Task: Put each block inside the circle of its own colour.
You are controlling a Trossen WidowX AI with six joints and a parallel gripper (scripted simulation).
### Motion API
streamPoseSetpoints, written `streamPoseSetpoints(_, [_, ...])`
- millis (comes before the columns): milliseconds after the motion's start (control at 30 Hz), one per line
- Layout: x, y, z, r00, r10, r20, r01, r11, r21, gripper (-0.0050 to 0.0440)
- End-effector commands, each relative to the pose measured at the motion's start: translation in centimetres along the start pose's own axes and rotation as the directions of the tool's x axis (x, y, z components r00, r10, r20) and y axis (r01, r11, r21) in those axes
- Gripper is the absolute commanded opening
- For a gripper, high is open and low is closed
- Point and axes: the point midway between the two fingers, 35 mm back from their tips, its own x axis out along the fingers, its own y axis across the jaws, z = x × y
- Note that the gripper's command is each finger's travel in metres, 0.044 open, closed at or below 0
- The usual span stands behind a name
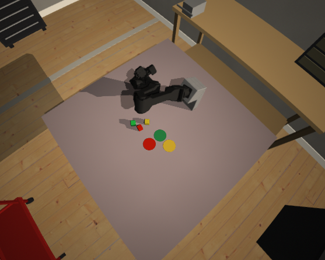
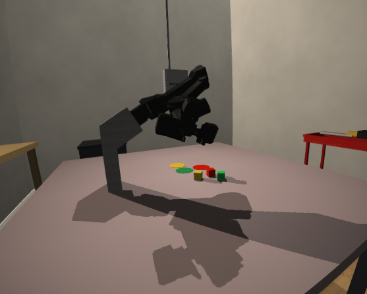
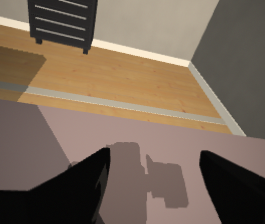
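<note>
The gripper (image 2: 207,133) hangs in the air, well above the table (image 1: 105,181), and holds nothing. Its two fingers stand partly apart, with only bare table and shadow between them.

All three blocks sit outside their circles. The red block (image 1: 139,127) lies just beside the green block (image 1: 133,123), and the yellow block (image 1: 147,122) is near them. The red circle (image 1: 149,144), green circle (image 1: 160,135) and yellow circle (image 1: 169,146) lie just past the red block, on the side away from the arm.

The blocks lie below the gripper and off to one side, toward the circles. I think it has to go down and toward them.
</note>
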Motion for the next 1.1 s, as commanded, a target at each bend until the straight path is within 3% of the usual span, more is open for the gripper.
streamPoseSetpoints(0, [-0.5, 2.7, -1.4, 0.992, 0.062, -0.11, -0.07, 0.996, -0.063, 0.0265])
streamPoseSetpoints(200, [-2.0, 5.8, -3.9, 0.953, 0.138, -0.269, -0.184, 0.971, -0.153, 0.0265])
streamPoseSetpoints(400, [-4.6, 8.6, -6.3, 0.88, 0.203, -0.429, -0.32, 0.921, -0.222, 0.0265])
streamPoseSetpoints(467, [-4.6, 8.6, -6.3, 0.88, 0.203, -0.429, -0.32, 0.921, -0.222, 0.0265])
streamPoseSetpoints(500, [-5.2, 8.3, -7.1, 0.861, 0.18, -0.476, -0.321, 0.917, -0.236, 0.0265])
streamPoseSetpoints(533, [-6.3, 10.0, -7.4, 0.828, 0.232, -0.51, -0.399, 0.884, -0.244, 0.0265])
streamPoseSetpoints(600, [-7.6, 10.8, -8.1, 0.789, 0.249, -0.562, -0.451, 0.856, -0.254, 0.0265])
streamPoseSetpoints(967, [-15.6, 13.6, -10.8, 0.538, 0.3, -0.788, -0.706, 0.671, -0.226, 0.0265])
streamPoseSetpoints(1033, [-15.6, 13.6, -10.8, 0.538, 0.3, -0.788, -0.706, 0.671, -0.226, 0.0265])
streamPoseSetpoints(1067, [-16.5, 13.0, -11.3, 0.506, 0.268, -0.82, -0.71, 0.669, -0.219, 0.0265])
